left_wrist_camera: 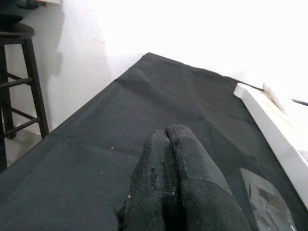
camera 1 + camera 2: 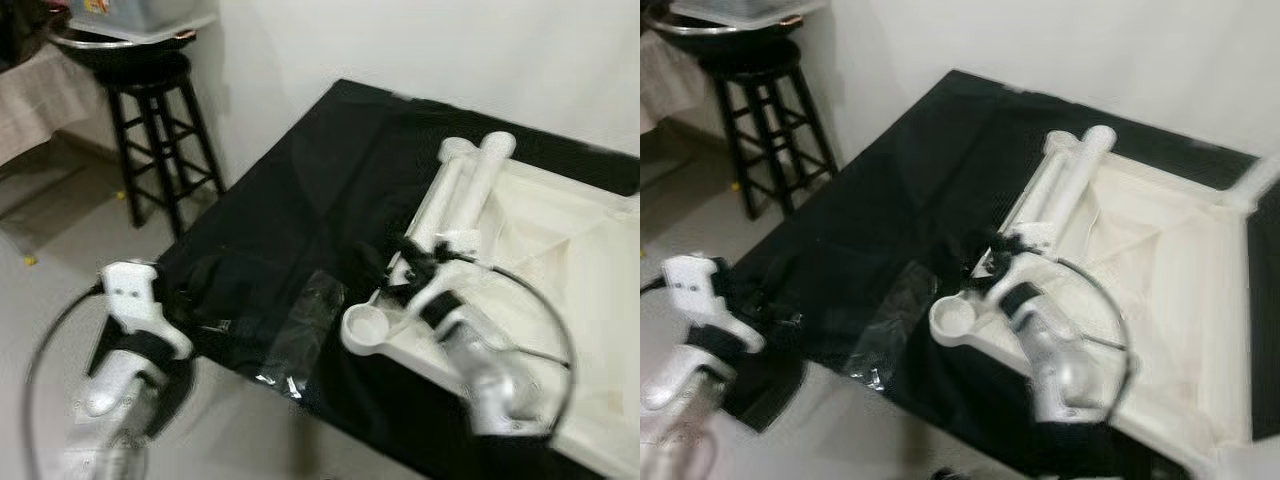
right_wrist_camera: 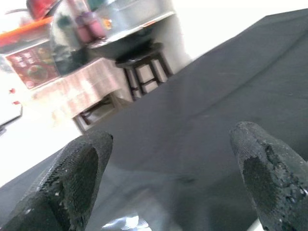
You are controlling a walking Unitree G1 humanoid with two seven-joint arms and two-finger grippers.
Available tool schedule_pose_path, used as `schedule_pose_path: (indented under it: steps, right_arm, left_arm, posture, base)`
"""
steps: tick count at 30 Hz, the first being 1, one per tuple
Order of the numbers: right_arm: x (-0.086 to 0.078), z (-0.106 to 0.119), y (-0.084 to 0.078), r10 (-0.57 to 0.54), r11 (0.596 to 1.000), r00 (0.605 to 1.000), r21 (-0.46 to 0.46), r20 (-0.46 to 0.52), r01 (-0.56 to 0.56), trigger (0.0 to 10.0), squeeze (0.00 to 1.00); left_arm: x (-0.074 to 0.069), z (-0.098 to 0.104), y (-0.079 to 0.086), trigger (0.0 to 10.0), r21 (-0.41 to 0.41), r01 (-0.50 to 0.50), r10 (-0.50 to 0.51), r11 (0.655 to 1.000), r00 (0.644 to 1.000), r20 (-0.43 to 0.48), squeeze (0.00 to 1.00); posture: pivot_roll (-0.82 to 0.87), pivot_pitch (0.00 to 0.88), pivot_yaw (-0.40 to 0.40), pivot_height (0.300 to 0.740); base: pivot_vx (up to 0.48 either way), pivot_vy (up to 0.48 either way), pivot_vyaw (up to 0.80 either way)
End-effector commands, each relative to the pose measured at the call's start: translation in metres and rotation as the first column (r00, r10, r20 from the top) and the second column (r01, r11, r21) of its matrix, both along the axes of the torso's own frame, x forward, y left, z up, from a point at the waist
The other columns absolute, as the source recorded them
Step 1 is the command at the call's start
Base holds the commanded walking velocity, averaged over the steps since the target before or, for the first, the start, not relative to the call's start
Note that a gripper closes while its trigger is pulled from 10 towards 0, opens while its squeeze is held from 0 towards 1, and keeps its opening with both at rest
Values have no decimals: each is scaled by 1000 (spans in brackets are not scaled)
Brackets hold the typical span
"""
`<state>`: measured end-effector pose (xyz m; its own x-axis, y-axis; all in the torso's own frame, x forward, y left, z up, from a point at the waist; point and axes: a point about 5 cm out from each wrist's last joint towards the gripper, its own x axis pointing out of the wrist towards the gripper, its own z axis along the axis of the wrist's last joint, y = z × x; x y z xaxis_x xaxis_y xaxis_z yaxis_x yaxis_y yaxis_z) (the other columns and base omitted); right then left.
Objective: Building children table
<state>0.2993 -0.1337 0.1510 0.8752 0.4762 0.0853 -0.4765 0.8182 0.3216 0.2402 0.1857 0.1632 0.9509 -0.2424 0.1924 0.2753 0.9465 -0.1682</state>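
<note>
White children's table top (image 2: 1160,250) lies upside down on a black cloth (image 2: 300,200) spread over a flat surface whose kind I can't tell. It is smooth, moulded and plastic-looking, a square frame with raised rim and shallow creased underside. Two round white legs (image 2: 465,190) lie side by side on its near-left rim, smooth tubes with blunt round ends. Their long axis runs from the socket corner up and away toward the wall. An open round socket (image 2: 953,318) sits at the left front corner and faces up.

Right gripper (image 2: 990,262) is over the table top's left rim, just beside the lower ends of the legs, jaws spread wide with nothing between them. In the right wrist view the fingers (image 3: 269,168) show a coarse, pebbled black surface.

Left gripper (image 1: 171,183) is raised over the cloth's near-left edge, well apart from the table top, jaws pressed together and holding nothing.

A crinkled clear plastic sheet (image 2: 300,335) lies flat on the cloth near the socket corner. A black wooden stool (image 2: 155,130) with rungs stands on the grey floor by the white wall, carrying a dark round pan.
</note>
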Motion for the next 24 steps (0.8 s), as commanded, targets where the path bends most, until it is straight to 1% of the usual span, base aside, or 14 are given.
schedule_pose_path:
  steps: [1, 24]
  right_arm:
    - [0, -2, -7, -23, 1000, 1000, -2, -6, 23, 10000, 0]
    - [-1, -1, -7, -19, 1000, 1000, 4, -2, 19, 10000, 0]
  left_arm:
    - [-1, -2, -3, 10000, -7, 19, -19, 1000, 1000, -14, 0]
    - [-1, -2, -3, 10000, -12, 28, -28, 1000, 999, -16, 0]
  posture:
    - [34, 96, -37, 740]
    - [34, 98, -37, 740]
  base:
    - [0, 0, -800]
    - [0, 0, -800]
